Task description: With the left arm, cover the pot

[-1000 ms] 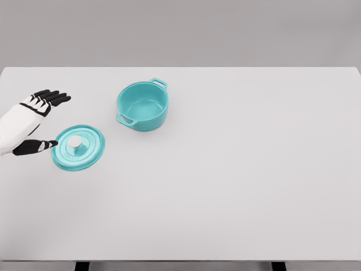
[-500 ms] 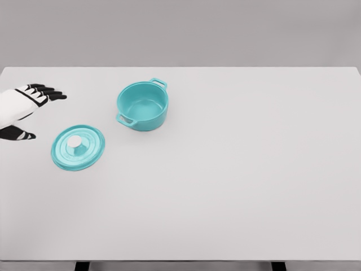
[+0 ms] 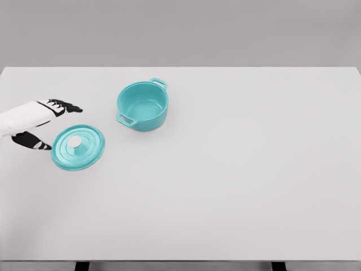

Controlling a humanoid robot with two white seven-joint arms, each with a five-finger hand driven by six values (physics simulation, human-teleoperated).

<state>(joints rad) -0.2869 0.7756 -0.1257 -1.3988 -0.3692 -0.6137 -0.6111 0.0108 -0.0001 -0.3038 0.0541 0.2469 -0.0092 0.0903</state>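
Plain white tabletop (image 3: pixel 237 180) against a grey backdrop, pretty bare scene. Teal pot (image 3: pixel 142 105) sits uncovered toward the back left, two little handles, nothing inside as far as I can see. Its lid (image 3: pixel 78 147) lies flat on the tabletop to the pot's front left, well apart from it, white knob up. Left hand (image 3: pixel 39 121) hangs just beside the lid's left edge, fingers spread and holding nothing; thumb might be almost touching the rim, hard to say.
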